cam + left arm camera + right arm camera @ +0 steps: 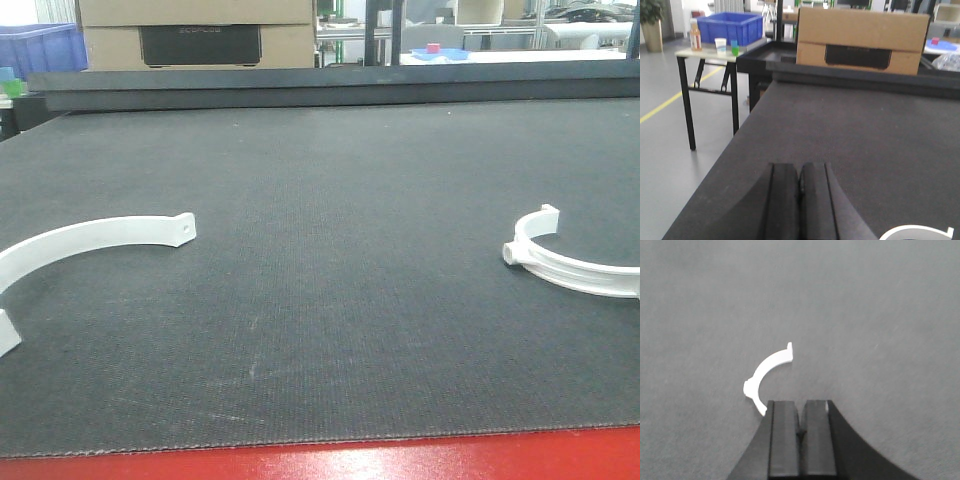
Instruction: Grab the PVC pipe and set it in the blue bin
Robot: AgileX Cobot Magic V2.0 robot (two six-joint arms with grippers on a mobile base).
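1. On the dark table (330,320), front view: 2 white curved PVC bits lie flat, well apart. At the frame's left edge is the left PVC piece (90,238), its tab end w/ a small hole pointing right. At the frame's right edge is the right PVC piece (570,268), partly cut off by the frame. A red strip (400,455) runs along the table's near edge. Far back stand a cardboard box (200,35) and, top left beyond the table, the blue bin (40,50).
2. Left wrist view: my left claw (800,200) is clenched, pads pressed together, nothing btwn them, low over the table near its left edge. One end of the left PVC piece (917,232) peeks in at bottom right, apart from the claw. The blue bin (730,27) stands on a small side table (710,51) off to the far left, w/ a bottle (695,35), white cup (720,46) & green cup (735,48) just in front of it. The cardboard box (860,40) is ahead at the table's far end. The grey floor (665,160) has a yellow line (670,102).
3. Right wrist view: my right claw (801,435) is clenched too & empty, looking down at the table. The right PVC piece (767,372) lies just past the fingertips, its lower end hidden behind one finger; can't tell if they touch.
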